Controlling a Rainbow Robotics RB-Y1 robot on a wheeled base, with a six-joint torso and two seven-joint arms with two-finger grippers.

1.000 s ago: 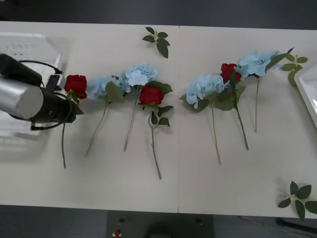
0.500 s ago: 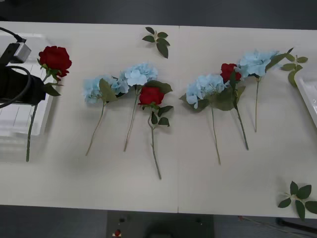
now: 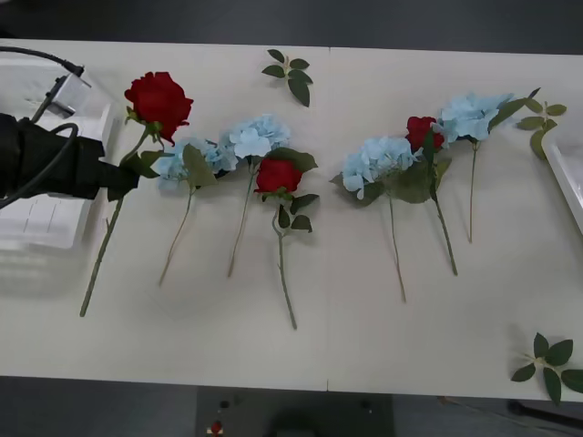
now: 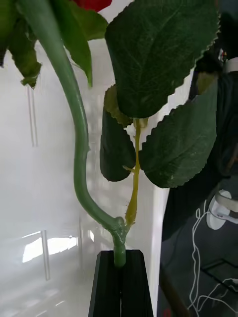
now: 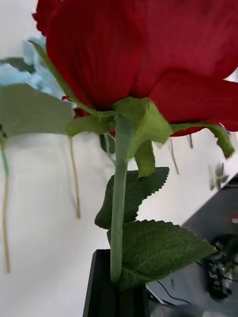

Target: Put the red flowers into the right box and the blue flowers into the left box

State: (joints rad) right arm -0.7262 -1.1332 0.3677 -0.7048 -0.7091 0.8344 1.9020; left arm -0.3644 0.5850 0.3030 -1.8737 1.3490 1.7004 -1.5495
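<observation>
One of the red flowers (image 3: 159,100) is held in the air near the table's left end, its stem slanting down over the tabletop. My left gripper (image 3: 117,182) is shut on that stem beside the left box (image 3: 46,218). In the left wrist view the black fingers (image 5: 101,277) clamp the stem just under the bloom (image 5: 144,49). In the right wrist view black fingers (image 4: 106,282) are likewise shut on a green leafy stem (image 4: 79,148). Two more red roses (image 3: 278,175) (image 3: 424,132) and several blue flowers (image 3: 260,137) (image 3: 378,159) lie on the table. A corner of the right box (image 3: 569,173) shows.
Loose green leaf sprigs lie at the back centre (image 3: 290,73), the back right (image 3: 542,118) and the front right corner (image 3: 547,360). The table's front strip below the stems is bare. A cable (image 3: 41,55) runs over the left arm.
The rose was lifted off the table at the left end, swung up over the left box, then carried a little to the right. The other flowers have not moved.
</observation>
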